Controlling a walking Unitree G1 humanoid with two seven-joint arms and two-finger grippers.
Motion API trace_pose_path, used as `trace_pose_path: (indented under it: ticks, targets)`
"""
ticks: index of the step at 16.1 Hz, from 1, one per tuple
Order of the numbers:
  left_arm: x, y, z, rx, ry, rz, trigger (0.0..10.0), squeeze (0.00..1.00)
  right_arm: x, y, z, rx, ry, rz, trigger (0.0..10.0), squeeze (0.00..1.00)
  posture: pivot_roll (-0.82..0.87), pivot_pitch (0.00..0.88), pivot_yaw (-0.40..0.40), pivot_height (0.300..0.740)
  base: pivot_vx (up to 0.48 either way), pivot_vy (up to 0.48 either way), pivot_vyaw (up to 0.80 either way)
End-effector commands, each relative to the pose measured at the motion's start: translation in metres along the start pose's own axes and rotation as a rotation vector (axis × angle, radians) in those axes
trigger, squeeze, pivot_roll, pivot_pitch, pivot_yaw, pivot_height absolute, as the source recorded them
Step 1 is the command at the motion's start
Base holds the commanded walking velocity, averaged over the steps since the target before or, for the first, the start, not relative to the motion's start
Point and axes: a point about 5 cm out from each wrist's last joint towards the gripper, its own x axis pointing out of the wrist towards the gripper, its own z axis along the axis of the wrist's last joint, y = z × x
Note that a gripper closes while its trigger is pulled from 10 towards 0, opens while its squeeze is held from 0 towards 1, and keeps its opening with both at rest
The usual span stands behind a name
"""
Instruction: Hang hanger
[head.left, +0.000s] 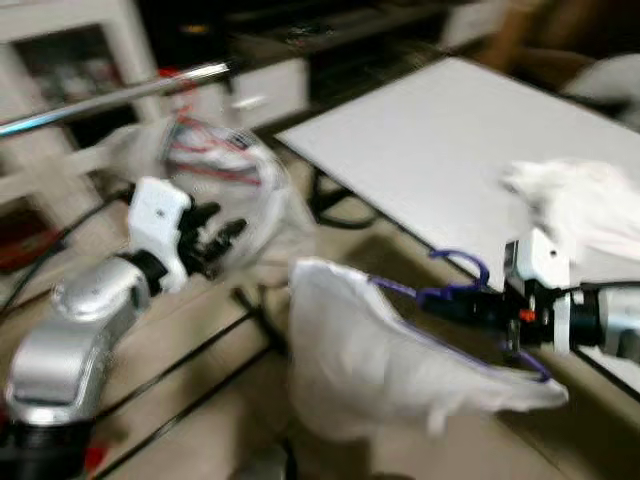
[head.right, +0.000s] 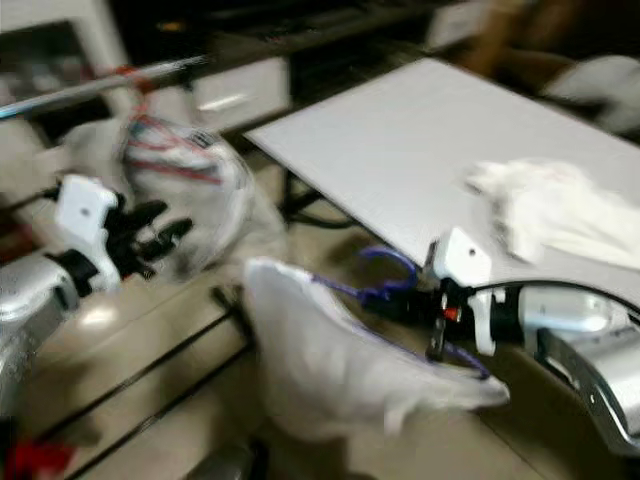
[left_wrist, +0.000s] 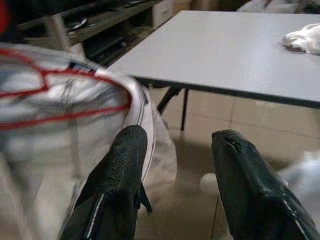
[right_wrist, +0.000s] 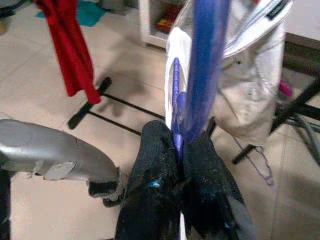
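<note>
1. The right pincer (head.left: 455, 300) is clamped on the purple hanger (head.left: 462, 265), its 2 black fingers (right_wrist: 155, 165) pressed together around the purple bar near the hook.
2. A white garment (head.left: 370, 360) hangs on this hanger and spreads away from the right pincer toward the left arm; it is in the air above the tiled floor (head.left: 200, 420).
3. The hanger's hook curls up just above the fingertips of the right pincer, beside the edge of the white tabletop (head.left: 450, 140).
4. A crumpled white cloth (head.left: 585, 200) lies on the tabletop, above and behind the right wrist.
5. The left pincer (left_wrist: 175, 145) is held up with its fingers apart and nothing between them.
6. Just ahead of the left pincer there is a white garment with red lines (head.left: 215, 165); it seems to hang below the metal rail (head.left: 110, 100), but the pictures are blurred.
7. In the right wrist view a red cloth (right_wrist: 70, 50) hangs beyond the silver left arm (right_wrist: 50, 150).
</note>
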Motion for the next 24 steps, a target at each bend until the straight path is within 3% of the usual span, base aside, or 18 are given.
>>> trace_pose_path:
  ticks: [1,5,12,13,18,22,23,24]
  targets:
    - [0.0,-0.001,-0.002,0.004,0.018,0.02,10.0,0.0,0.004,0.0,0.004,-0.031,-0.01,0.011,10.0,0.0,-0.02,0.0,-0.052,0.74,0.0,0.0,0.8]
    - [0.005,-0.015,-0.004,0.014,0.019,-0.002,10.0,0.0,0.012,0.001,-0.004,-0.003,-0.024,-0.031,10.0,0.0,-0.01,0.0,-0.052,0.74,0.0,0.0,0.8]
    - [0.001,-0.02,-0.024,0.017,0.07,0.103,10.0,0.0,0.04,-0.007,-0.017,0.077,-0.068,-0.196,10.0,0.0,0.02,0.0,-0.077,0.74,0.0,0.0,0.8]
    - [0.002,-0.021,-0.027,0.056,0.073,0.118,10.0,0.0,0.047,-0.006,-0.024,0.143,-0.091,-0.266,10.0,0.0,0.02,0.0,-0.073,0.74,0.0,0.0,0.8]
    - [0.014,-0.02,-0.029,-0.013,0.036,0.164,10.0,0.0,0.06,-0.011,-0.031,0.265,-0.143,-0.552,10.0,0.0,0.0,0.0,-0.034,0.74,0.0,0.0,0.8]
    - [0.023,-0.026,-0.024,-0.015,-0.007,0.125,10.0,0.0,0.057,-0.029,-0.033,0.35,-0.152,-0.774,10.0,0.0,-0.02,0.0,-0.023,0.74,0.0,0.0,0.8]
    - [0.025,-0.027,-0.024,-0.023,-0.016,0.127,10.0,0.0,0.057,-0.032,-0.034,0.414,-0.172,-0.812,10.0,0.0,-0.02,0.0,-0.025,0.74,0.262,0.0,0.0]
    - [0.025,-0.027,-0.023,-0.031,-0.021,0.124,10.0,0.0,0.056,-0.034,-0.032,0.398,-0.184,-0.841,10.0,0.0,-0.01,0.0,-0.027,0.74,0.319,0.0,0.0]
